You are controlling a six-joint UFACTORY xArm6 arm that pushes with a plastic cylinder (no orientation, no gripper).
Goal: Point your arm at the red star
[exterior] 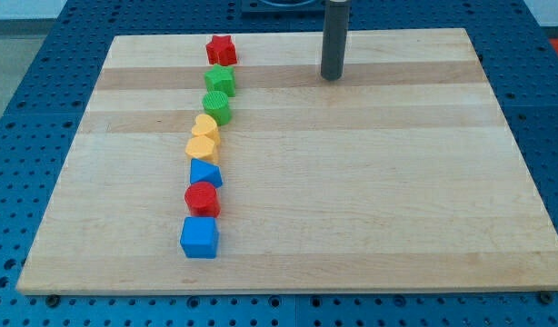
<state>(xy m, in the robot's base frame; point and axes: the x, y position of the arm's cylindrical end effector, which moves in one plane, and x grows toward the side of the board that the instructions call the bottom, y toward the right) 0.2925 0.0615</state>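
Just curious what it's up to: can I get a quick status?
My tip near the board's top, right of the red star, apart. Path between clear. Green star just below the target.

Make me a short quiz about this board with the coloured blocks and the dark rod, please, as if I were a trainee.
1. True or false: my tip is touching the red star.
2. Which block lies nearest the view's bottom? A) green star B) blue cube C) yellow heart
3. Fill in: the blocks form a line down the wooden board, and my tip stands to the view's ____ of it.

Key
1. False: my tip stands apart, to the view's right of the red star.
2. B
3. right
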